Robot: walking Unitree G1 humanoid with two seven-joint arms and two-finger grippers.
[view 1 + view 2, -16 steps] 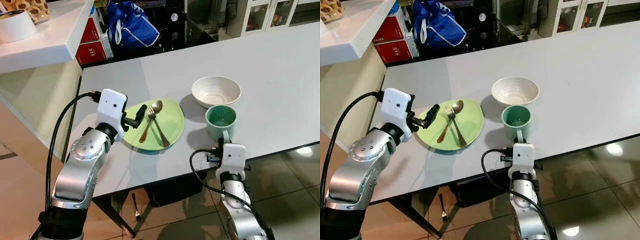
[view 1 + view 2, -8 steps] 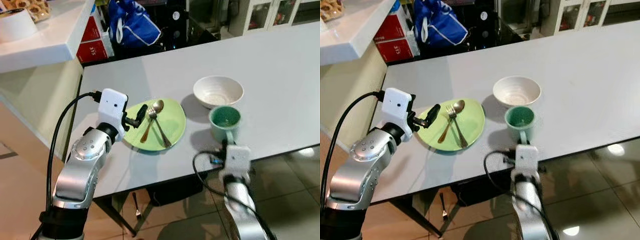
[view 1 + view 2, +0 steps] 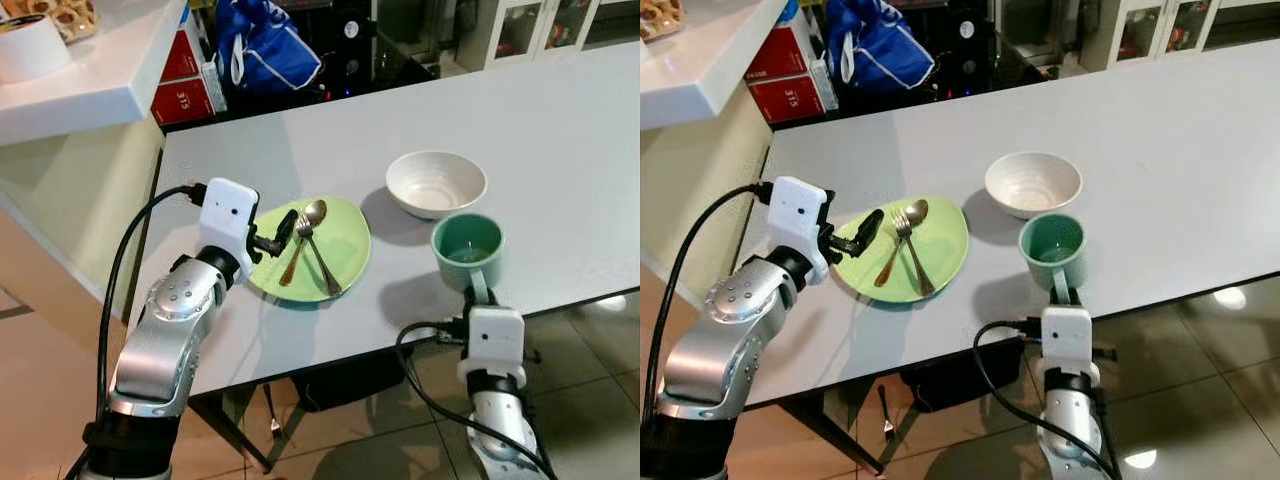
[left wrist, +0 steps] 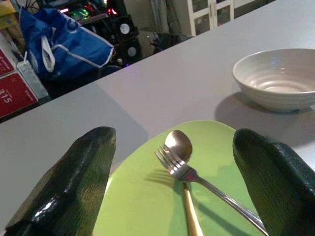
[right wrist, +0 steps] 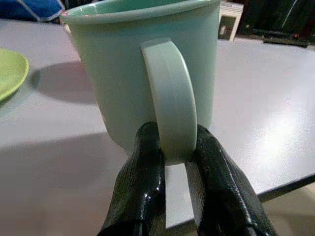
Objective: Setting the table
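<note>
My right claw (image 5: 177,162) is mostly hiding behind its own wrist housing in the eye views; the wrist view is showing both fingers (image 5: 142,172) pinching the handle of the green mug (image 3: 467,245). The mug is casting a shadow to its left on the grey surface (image 3: 560,130), near the front edge, near side of the white bowl (image 3: 436,184). My left claw (image 4: 177,196) is hanging spread open, gripping nothing, over the left rim of the green plate (image 3: 345,245). Fork (image 3: 318,255) and spoon (image 3: 300,240) are lying crossed on the plate, between the fingers as the wrist sees it.
</note>
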